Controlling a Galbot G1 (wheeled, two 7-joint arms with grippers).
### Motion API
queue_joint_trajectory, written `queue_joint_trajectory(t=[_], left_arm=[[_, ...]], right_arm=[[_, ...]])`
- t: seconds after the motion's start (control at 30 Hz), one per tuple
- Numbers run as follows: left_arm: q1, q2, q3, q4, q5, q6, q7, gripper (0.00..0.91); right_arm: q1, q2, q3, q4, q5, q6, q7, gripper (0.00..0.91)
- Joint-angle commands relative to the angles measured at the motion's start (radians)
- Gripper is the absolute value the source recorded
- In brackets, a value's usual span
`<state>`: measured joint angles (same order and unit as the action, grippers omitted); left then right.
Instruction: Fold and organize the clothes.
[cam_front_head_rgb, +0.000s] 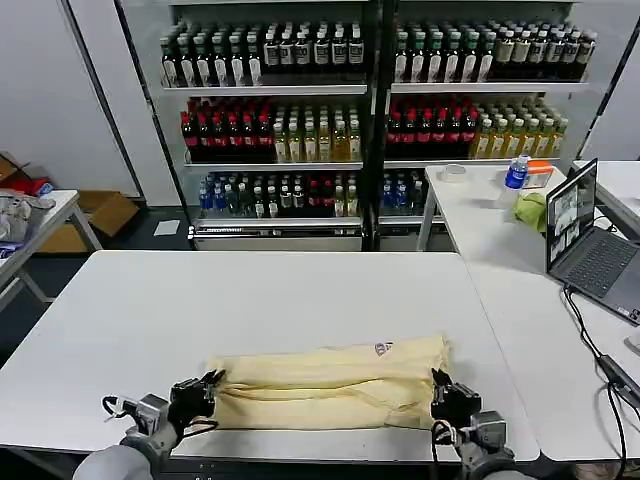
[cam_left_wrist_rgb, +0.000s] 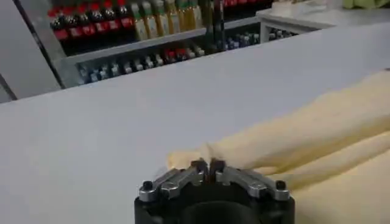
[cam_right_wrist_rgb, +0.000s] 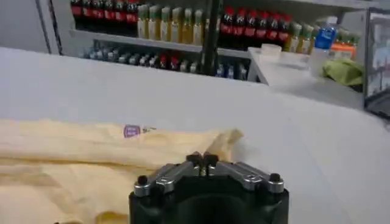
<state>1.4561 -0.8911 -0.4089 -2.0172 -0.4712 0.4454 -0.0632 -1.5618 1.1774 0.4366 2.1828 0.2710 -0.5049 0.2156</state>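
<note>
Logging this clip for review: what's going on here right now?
A two-armed robot is folding a pale yellow T-shirt on a white table. The shirt lies as a long folded band across the near edge. The left gripper is at its left end and the right gripper at its right end, each with fingers closed at the fabric's edge. The neck label faces up near the right end.

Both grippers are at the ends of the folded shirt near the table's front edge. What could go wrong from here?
1. The T-shirt lies close to the front edge of the table; a pull toward the robot could drag it off.
2. The left gripper and right gripper look shut at the fabric's ends, but how much cloth each holds is unclear; one end may slip.
3. Uneven lifting could undo the folded band.
</note>
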Motion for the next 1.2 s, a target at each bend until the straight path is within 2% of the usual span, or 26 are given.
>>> queue_joint_trajectory(t=[0.03,0.27,0.57,0.77,0.8,0.83,0.87,0.9,0.93,1.2], left_arm=[[0.039,-0.027,-0.033,-0.032,0.018,-0.051,-0.051,0.907],[0.093,-0.097,-0.073,-0.056,-0.003,-0.079,-0.128,0.907],[0.101,-0.204,-0.041,-0.042,-0.008,-0.049,-0.159,0.907],[0.08,-0.233,-0.023,-0.019,-0.02,-0.025,-0.157,0.907],[0.077,-0.235,-0.022,-0.017,-0.026,-0.021,-0.156,0.867],[0.075,-0.236,-0.02,-0.013,-0.03,-0.017,-0.154,0.363],[0.073,-0.237,-0.019,-0.01,-0.043,-0.011,-0.15,0.232],[0.072,-0.237,-0.019,-0.009,-0.053,-0.007,-0.149,0.232],[0.073,-0.238,-0.02,-0.009,-0.065,-0.002,-0.147,0.02],[0.084,-0.238,-0.032,-0.014,-0.099,0.011,-0.135,0.01]], right_arm=[[-0.081,0.009,0.024,0.081,-0.037,0.019,0.003,0.907],[-0.142,0.012,0.055,0.142,-0.047,0.048,0.008,0.907],[-0.133,0.011,0.032,0.138,-0.046,0.053,0.014,0.907],[-0.119,0.002,0.02,0.132,-0.04,0.053,0.016,0.907],[-0.119,0.001,0.019,0.131,-0.039,0.053,0.016,0.907],[-0.117,0.0,0.018,0.131,-0.038,0.053,0.016,0.907],[-0.116,-0.001,0.017,0.131,-0.037,0.053,0.016,0.907],[-0.115,-0.002,0.016,0.132,-0.036,0.053,0.017,0.907],[-0.114,-0.002,0.015,0.134,-0.035,0.053,0.017,0.907],[-0.118,-0.003,0.013,0.144,-0.032,0.054,0.017,0.907]])
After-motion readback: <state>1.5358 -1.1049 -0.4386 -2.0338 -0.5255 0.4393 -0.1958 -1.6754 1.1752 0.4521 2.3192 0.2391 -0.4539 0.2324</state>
